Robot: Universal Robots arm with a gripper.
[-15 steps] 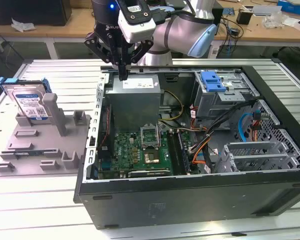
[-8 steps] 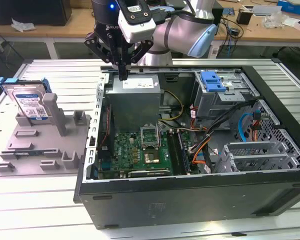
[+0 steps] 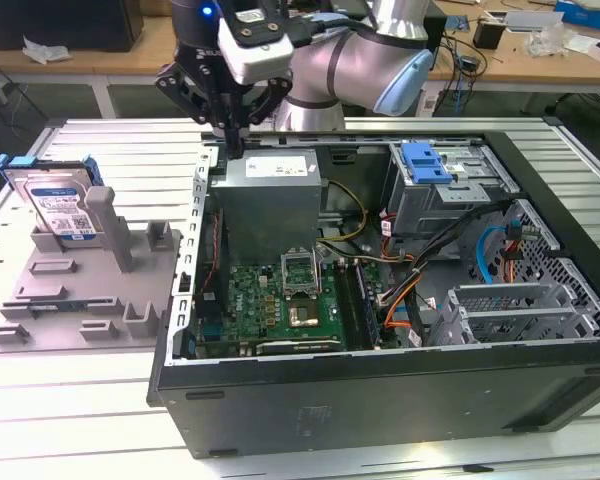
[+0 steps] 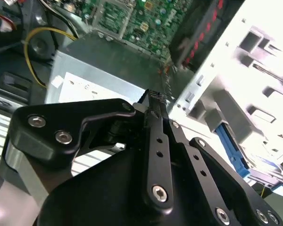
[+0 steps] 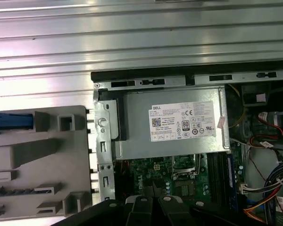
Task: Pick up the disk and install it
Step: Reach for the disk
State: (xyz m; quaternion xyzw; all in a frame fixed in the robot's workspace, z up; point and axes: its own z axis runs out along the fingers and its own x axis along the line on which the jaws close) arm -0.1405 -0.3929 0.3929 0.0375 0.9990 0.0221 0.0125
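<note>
Silver, with a blue frame and a blue-and-white sticker: the disk (image 3: 60,205) in the exterior view, standing on its edge in a slot of the grey holder (image 3: 90,290) on the counter (image 3: 70,400), at the exterior view's left. Sticker side facing the camera, leaning back a little. Long way seeming to run up and down, but the lower end sunk behind the holder, so hard to tell for sure. Well apart from the hand (image 3: 235,140), and outside the black computer case (image 3: 380,400). Hand hanging over the far edge of the case, just by the silver power box (image 3: 270,195), pointing down, fingers pressed together, holding nothing. Green board (image 3: 280,295) lying in front of the power box. Blue clip (image 3: 425,163) sitting on top of the grey cage (image 3: 450,200), inside the case.

In the second wrist view, black hand (image 4: 155,99) up close, fingers pressed together with nothing between. Power box (image 4: 94,70) and green board (image 4: 132,19) beyond the tips.

In the first wrist view, looking down: ridged metal counter (image 5: 132,37), power box (image 5: 174,125) in the case corner, grey holder (image 5: 42,160) just beside the case. Blue top edge of the disk (image 5: 9,121) seen as a thin strip in the holder, pointing toward the case. Dark hand (image 5: 153,205) over the green board, apart from the disk.
</note>
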